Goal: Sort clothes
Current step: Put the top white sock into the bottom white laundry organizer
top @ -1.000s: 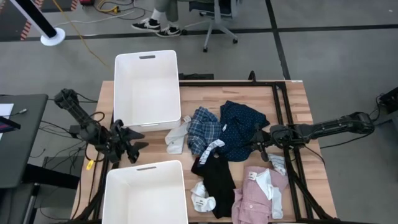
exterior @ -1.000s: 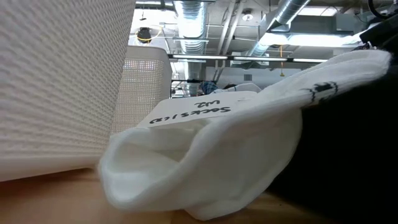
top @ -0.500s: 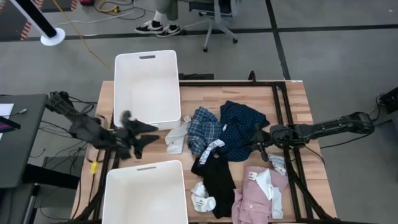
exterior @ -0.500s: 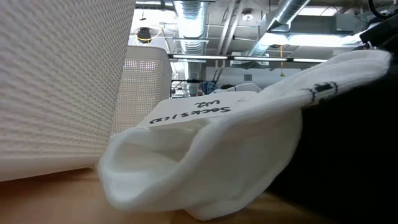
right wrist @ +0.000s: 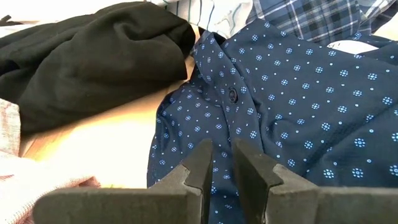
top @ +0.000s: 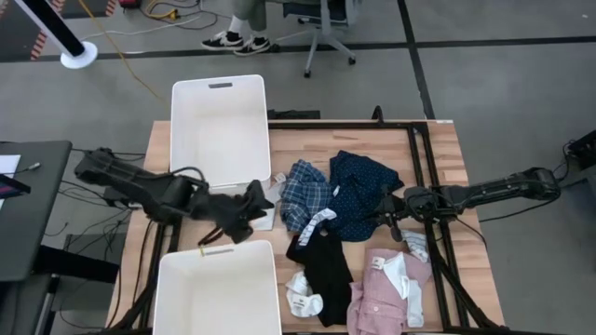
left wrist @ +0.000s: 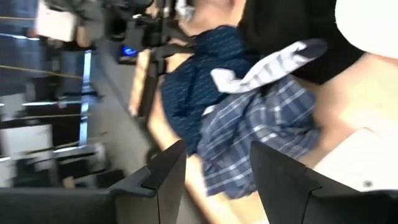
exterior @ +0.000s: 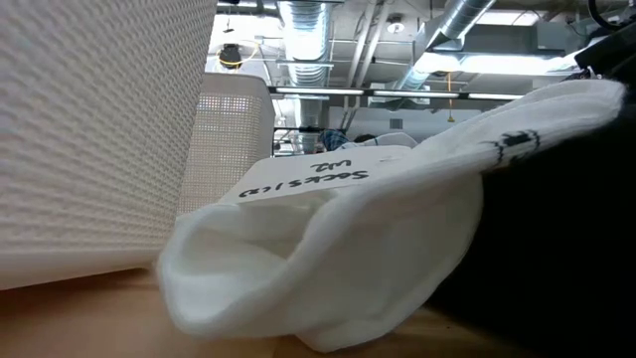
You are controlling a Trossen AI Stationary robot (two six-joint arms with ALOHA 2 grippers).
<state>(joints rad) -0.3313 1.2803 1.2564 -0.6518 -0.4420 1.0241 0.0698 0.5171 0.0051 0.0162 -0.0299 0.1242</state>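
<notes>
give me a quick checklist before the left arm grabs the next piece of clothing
1. Left gripper empty with fingers apart: ok.
2. Left gripper at the clothes pile, near the blue plaid shirt: not yet, still on its way.
3. Far white bin ready to receive: ok, looks empty.
4. Near white bin ready to receive: ok, looks empty.
5. Right gripper out of the way: not ok, it hovers at the edge of the navy dotted shirt.
6. Which garment the left fingers line up on: the blue plaid shirt.

Bright even light; left wrist view motion-blurred.
</notes>
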